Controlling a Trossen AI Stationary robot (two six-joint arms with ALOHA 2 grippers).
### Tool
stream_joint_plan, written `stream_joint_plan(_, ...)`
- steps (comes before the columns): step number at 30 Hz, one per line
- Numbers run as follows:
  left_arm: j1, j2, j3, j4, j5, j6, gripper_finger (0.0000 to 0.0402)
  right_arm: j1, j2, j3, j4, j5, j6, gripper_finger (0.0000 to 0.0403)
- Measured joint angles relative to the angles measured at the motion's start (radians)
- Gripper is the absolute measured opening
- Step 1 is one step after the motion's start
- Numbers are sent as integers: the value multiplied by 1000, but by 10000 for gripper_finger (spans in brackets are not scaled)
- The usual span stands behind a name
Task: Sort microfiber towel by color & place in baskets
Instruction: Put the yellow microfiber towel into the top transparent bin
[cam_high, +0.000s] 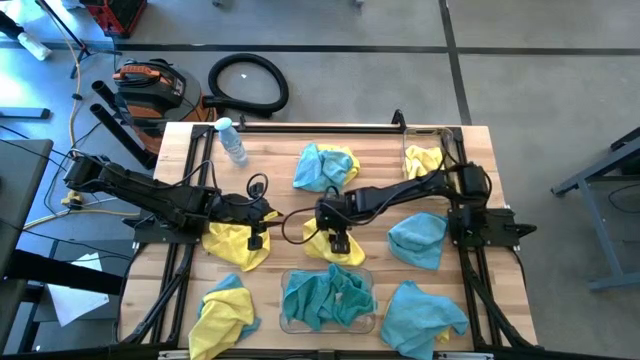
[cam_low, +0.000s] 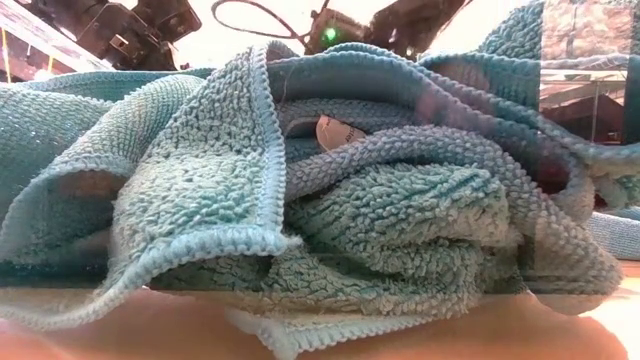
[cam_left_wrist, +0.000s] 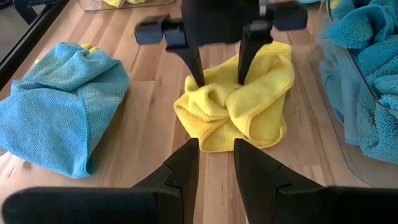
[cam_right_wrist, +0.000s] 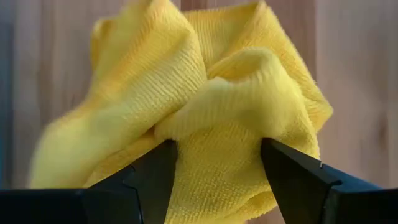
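Sorting is partly done: one basket holds teal cloths, while many cloths are still loose on the table.

From above, the near basket (cam_high: 328, 318) is seen filled with teal towels (cam_high: 327, 295); loose piles lie around it, and a second bin at the far right corner (cam_high: 424, 160) shows yellow inside. The right gripper (cam_high: 338, 243) is lowered over a yellow towel (cam_high: 336, 250), and the left gripper (cam_high: 258, 238) waits beside another yellow cloth (cam_high: 238, 245). At table height, mostly heaped teal cloth (cam_low: 300, 200) is seen. From the left wrist, the left fingers (cam_left_wrist: 186, 165) are seen part-open and empty. From the right wrist, wide-spread fingers (cam_right_wrist: 155, 174) straddle a yellow fold (cam_right_wrist: 217, 124), not yet pinched.
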Motion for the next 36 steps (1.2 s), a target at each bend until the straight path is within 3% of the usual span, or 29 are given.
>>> stream_joint_plan(6,0,0,0,2,-1,0,87,-9,24,1,-11,29,-45,208)
stream_joint_plan(15,1,0,0,0,-2,0,87,-42,20,3,-68,23,-30,14)
stream_joint_plan(19,1,0,0,-1,-2,33,87,-55,-16,-2,-129,30,0,28)
stream_joint_plan(24,0,0,-1,-1,-51,67,87,-73,-117,-2,-200,63,4,5)
stream_joint_plan(32,1,-1,-1,1,-76,67,87,-107,-358,-22,-302,195,60,3)
stream_joint_plan(36,1,0,0,0,-77,68,87,-130,-526,-66,-343,319,120,3)
